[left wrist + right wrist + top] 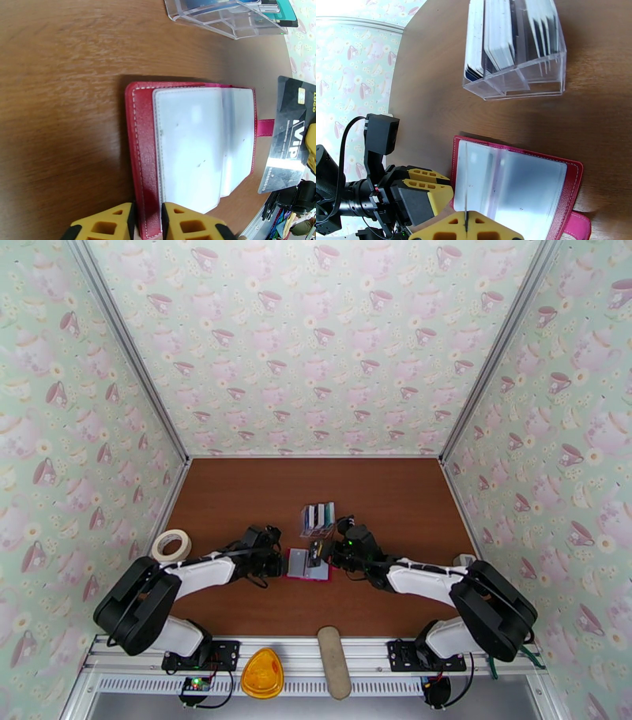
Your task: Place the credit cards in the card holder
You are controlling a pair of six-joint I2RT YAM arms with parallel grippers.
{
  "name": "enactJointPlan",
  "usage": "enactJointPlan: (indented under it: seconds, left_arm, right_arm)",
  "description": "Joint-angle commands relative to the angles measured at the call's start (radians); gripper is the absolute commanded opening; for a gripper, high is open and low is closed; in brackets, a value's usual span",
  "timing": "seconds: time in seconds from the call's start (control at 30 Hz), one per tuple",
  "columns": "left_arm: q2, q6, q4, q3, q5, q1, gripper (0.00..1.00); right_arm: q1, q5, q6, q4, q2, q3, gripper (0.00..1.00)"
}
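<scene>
The red card holder (308, 564) lay open mid-table (237, 500), with bare wood all round it. The left gripper (148, 223) pinched its cover edge. The right gripper (466, 225) clamped a black credit card (287, 134) at the opposite edge. Just behind stood a clear stand (521, 85) of credit cards (497, 35), and a tape roll (171, 545) sat far left.

I see the whole bench (237, 500) from high behind; wrist cameras look closely past the left claw (147, 216) and right claw (466, 222), sharing the wallet (142, 150) ahead.
</scene>
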Motion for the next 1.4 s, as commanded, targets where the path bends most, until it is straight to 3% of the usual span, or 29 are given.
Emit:
enactJointPlan:
  seconds: [0.0, 0.47, 1.37]
  left_arm:
    - [0.010, -0.013, 0.019, -0.031, -0.008, -0.010, 0.27]
    - [-0.012, -0.043, 0.031, -0.081, -0.017, -0.044, 0.26]
    - [-0.003, -0.052, 0.031, -0.093, -0.039, -0.048, 0.18]
  right_arm:
    - [0.013, -0.024, 0.022, 0.062, 0.026, -0.026, 0.00]
    - [0.018, -0.032, 0.040, 0.169, 0.099, -0.084, 0.00]
    - [0.015, -0.043, 0.025, 0.210, 0.160, -0.085, 0.00]
